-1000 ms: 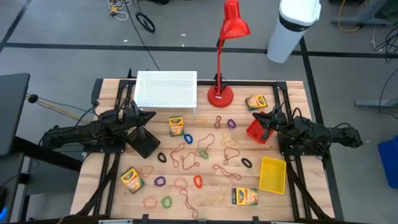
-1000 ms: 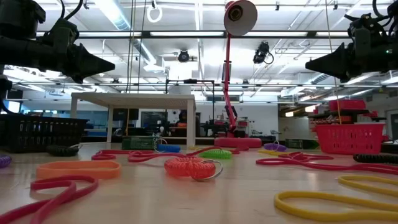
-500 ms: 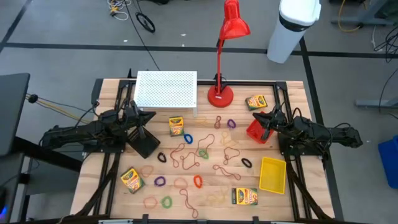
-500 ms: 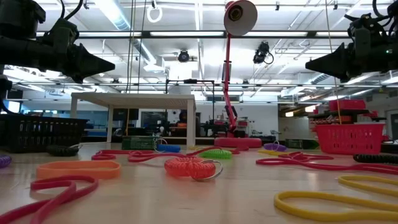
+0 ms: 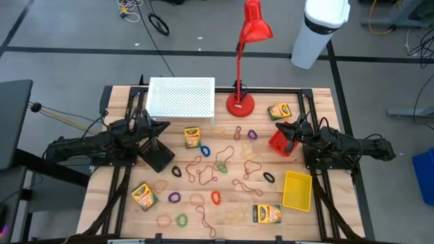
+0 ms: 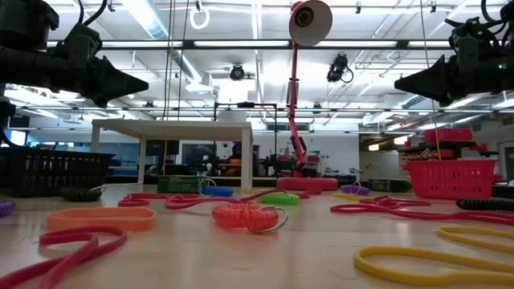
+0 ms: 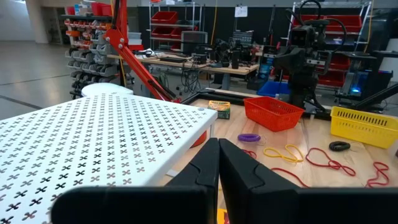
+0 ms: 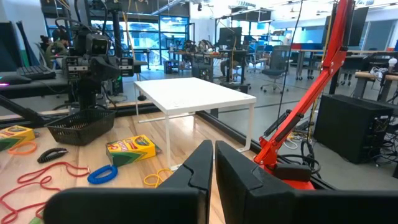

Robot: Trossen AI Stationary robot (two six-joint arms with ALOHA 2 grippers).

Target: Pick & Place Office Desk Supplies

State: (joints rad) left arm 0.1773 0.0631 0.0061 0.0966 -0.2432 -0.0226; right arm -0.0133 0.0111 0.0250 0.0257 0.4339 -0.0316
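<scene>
Tools: left (image 5: 165, 126) & right (image 5: 281, 126) unmoved, both closed.

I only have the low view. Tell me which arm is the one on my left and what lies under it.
Observer: From above, that is the left gripper, shut, above the black basket beside the white rack.
Operator: Count the crayon boxes.
Observer: Four crayon boxes: one by the rack, one near the lamp base, two toward the near edge.
Operator: Place the other arm.
Observer: The right gripper, shut, is above the red basket; a yellow bin sits nearer you.
</scene>
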